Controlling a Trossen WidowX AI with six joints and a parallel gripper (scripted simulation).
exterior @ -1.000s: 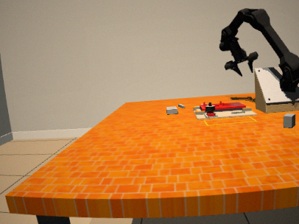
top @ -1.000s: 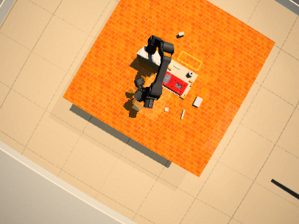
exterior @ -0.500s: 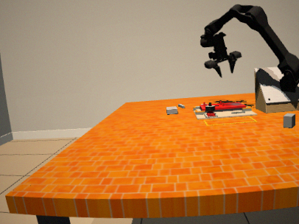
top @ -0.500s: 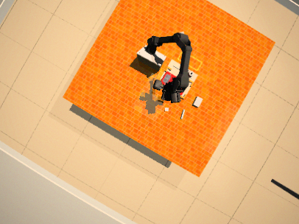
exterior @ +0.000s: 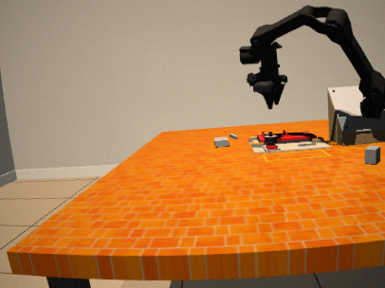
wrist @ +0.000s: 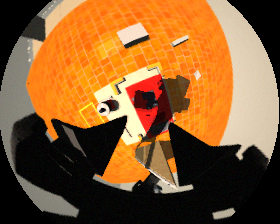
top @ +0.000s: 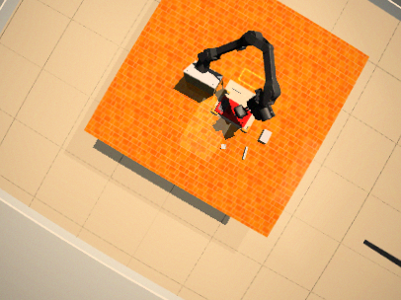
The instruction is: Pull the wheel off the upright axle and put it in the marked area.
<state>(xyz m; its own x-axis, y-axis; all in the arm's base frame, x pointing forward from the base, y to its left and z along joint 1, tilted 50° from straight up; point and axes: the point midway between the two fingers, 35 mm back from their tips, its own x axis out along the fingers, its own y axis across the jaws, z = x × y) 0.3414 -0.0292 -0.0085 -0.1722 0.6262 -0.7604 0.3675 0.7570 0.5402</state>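
One gripper (exterior: 273, 103): jaws partly spread, nothing between them; hangs well above the board, pointing down
Fingers: dark wedges framing the board in the wrist view
Wheel (exterior: 270, 135): small, dark, on its axle at the board's near end; untouched
Board (exterior: 303, 145): pale base with red part (exterior: 289, 135) on top
Marked area (exterior: 296, 155): yellow outline just beside the board
Table (exterior: 190, 207): orange brick pattern; grey blocks (exterior: 221, 141) near the board
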